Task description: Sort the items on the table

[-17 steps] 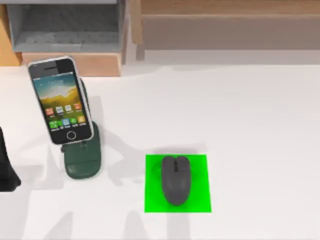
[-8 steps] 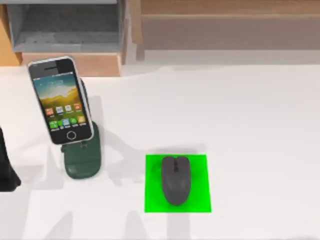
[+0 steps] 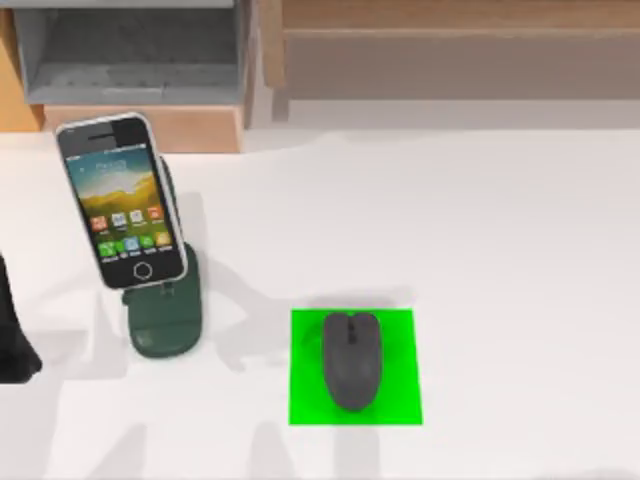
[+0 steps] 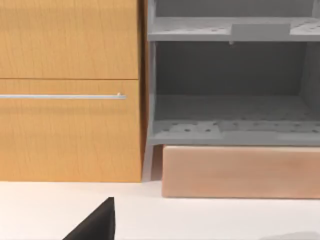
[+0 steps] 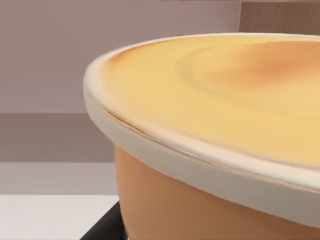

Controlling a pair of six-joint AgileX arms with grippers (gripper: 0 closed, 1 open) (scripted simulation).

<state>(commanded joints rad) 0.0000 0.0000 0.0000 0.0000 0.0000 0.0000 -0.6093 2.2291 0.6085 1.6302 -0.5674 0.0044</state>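
The silver-edged black smartphone [image 3: 120,200] leans upright on a dark green phone stand [image 3: 165,318] at the table's left, its icon screen facing up. The dark grey oval mouse [image 3: 351,358] lies on a bright green flat square [image 3: 400,400] near the front middle of the white table [image 3: 500,250]. My left arm [image 3: 12,340] is a black shape at the left edge, apart from the stand. A black part of the left gripper [image 4: 95,226] shows over the tabletop. A black part of my right gripper [image 5: 107,226] sits beside a big tan round body.
Wooden and grey shelf units [image 3: 140,60] line the table's back edge; the left wrist view faces a wooden drawer front [image 4: 70,90] and grey shelves [image 4: 230,90]. A tan round object with a cream rim [image 5: 210,145] stands very close in the right wrist view.
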